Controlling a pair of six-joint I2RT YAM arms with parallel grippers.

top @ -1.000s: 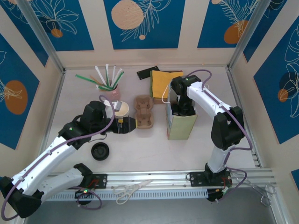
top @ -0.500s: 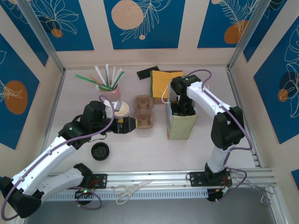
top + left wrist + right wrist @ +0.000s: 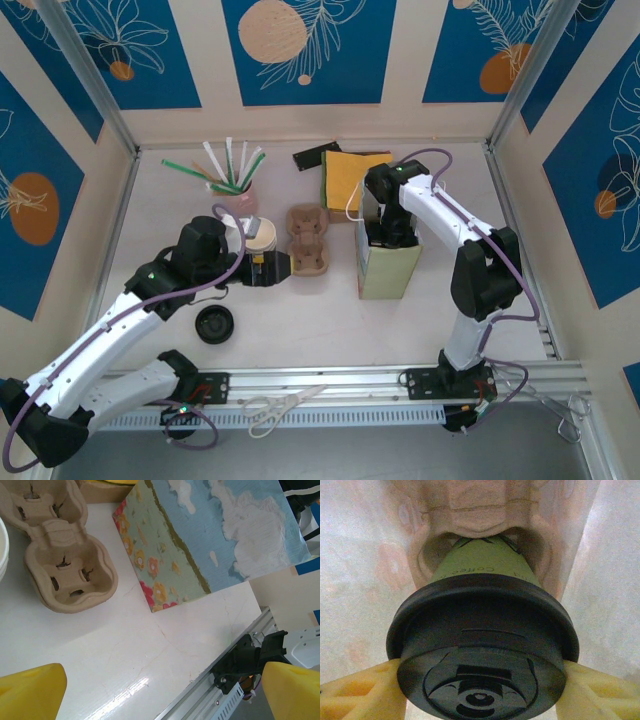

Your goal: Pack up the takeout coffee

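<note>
The takeout coffee (image 3: 482, 645), a green cup under a black lid, fills the right wrist view. My right gripper (image 3: 482, 692) holds it, one yellow finger (image 3: 357, 692) pressing each side of the lid. The cup's base rests in a pocket of a pulp carrier (image 3: 480, 510) inside the paper bag (image 3: 390, 268). From above, my right gripper (image 3: 388, 236) reaches down into that bag. My left gripper (image 3: 272, 268) stands open and holds nothing, well above the table beside a lidless cup (image 3: 262, 238). Its yellow fingertips (image 3: 30, 692) frame bare tabletop.
A second pulp carrier (image 3: 308, 240) lies between the lidless cup and the bag. A loose black lid (image 3: 215, 324) sits near the front left. A pink cup of straws (image 3: 240, 190) and yellow napkins (image 3: 350, 175) stand at the back. Scissors (image 3: 285, 405) lie on the front rail.
</note>
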